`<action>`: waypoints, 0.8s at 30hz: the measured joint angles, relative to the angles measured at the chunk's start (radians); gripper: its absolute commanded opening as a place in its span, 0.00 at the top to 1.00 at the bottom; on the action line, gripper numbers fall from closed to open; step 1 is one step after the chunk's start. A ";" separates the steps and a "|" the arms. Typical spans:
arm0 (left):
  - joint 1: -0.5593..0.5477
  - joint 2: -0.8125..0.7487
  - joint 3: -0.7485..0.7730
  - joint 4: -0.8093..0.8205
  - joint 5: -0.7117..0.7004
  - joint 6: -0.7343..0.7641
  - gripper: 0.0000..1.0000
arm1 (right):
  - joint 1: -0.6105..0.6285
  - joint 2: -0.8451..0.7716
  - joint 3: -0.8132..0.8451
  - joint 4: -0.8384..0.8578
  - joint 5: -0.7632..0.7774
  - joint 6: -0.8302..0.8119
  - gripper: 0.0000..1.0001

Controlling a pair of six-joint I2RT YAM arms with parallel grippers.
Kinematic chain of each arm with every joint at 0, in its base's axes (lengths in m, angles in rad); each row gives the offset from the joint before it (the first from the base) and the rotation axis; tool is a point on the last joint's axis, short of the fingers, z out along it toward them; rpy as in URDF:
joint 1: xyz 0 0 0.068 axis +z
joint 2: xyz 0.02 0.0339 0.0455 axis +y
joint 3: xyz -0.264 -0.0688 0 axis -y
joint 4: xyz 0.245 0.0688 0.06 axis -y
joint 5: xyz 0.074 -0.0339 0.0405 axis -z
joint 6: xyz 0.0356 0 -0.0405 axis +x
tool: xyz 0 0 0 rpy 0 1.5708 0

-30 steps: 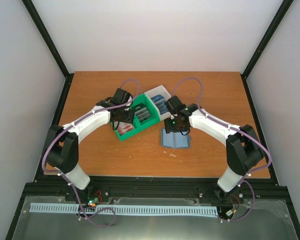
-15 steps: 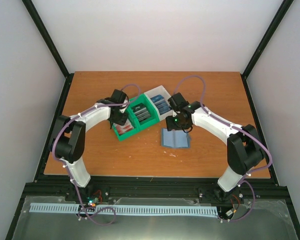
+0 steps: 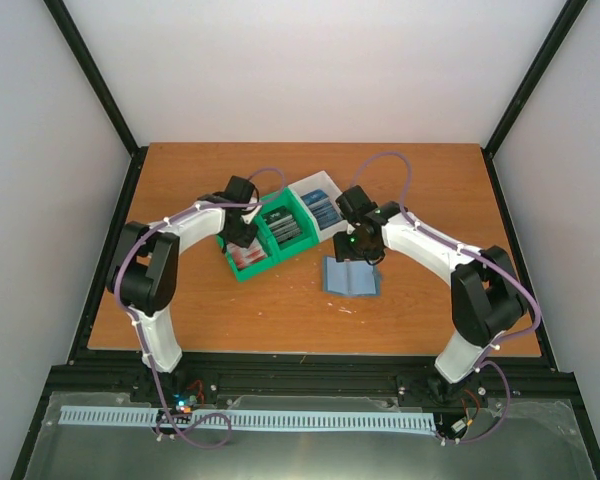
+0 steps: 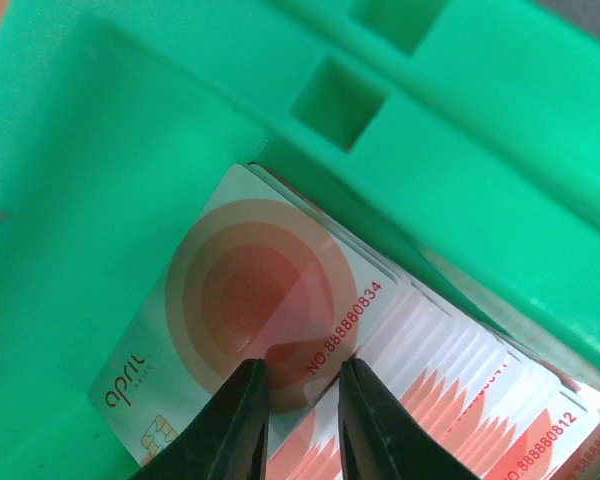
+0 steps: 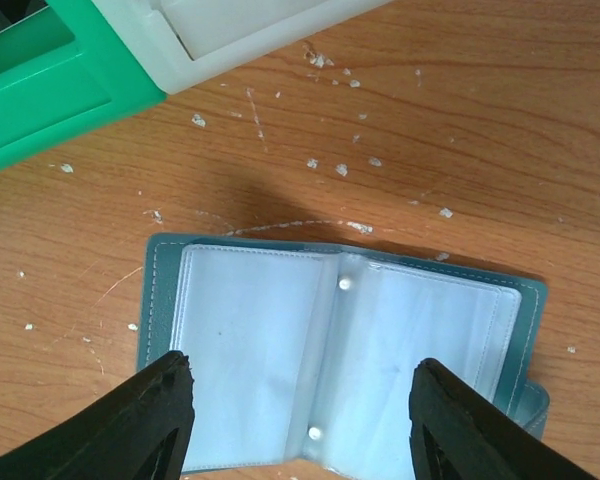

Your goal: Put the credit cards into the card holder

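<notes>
The credit cards (image 4: 270,300) stand as a leaning stack in the near-left compartment of the green bin (image 4: 90,190). The front card is pale with a red disc, a chip and a printed number. None has yet reached the card holder (image 5: 340,340), which lies opened flat on the bench (image 3: 180,310), near and right of the bin, its clear pockets showing empty. Darker cards sit in the bin's far compartment and in the white bin (image 3: 315,187) beyond it. The left end effector (image 4: 300,375) has come down into the card compartment within the last second, the arm folding in toward the bin. Its jaws have drawn in from a wide stance to a narrow gap straddling the upper edge of the front card. Whether they have actually pinched that card cannot be told from these views. The right end effector (image 5: 300,375) hangs over the card holder as before, jaws wide apart, one finger toward each side of it, holding nothing. Assessment: the first pick is in hand and no insertion is done. The cards are thin and closely packed, so the narrowing jaws may catch two or slip off the edge.
</notes>
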 measured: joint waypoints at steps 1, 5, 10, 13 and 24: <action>0.000 0.003 0.003 0.001 -0.002 0.004 0.79 | 0.000 0.001 0.000 -0.001 0.002 0.001 0.41; 0.000 0.014 0.017 0.005 -0.010 0.020 0.81 | 0.000 0.002 0.000 -0.002 0.016 0.003 0.41; 0.000 0.019 0.023 0.010 -0.026 0.037 0.84 | 0.000 0.010 0.000 -0.002 0.023 0.002 0.41; 0.000 0.019 0.028 0.009 -0.027 0.042 0.85 | 0.000 0.021 0.003 -0.002 0.024 0.002 0.41; 0.000 0.019 0.044 0.004 -0.032 0.053 0.88 | -0.001 0.043 0.011 -0.002 0.024 0.002 0.41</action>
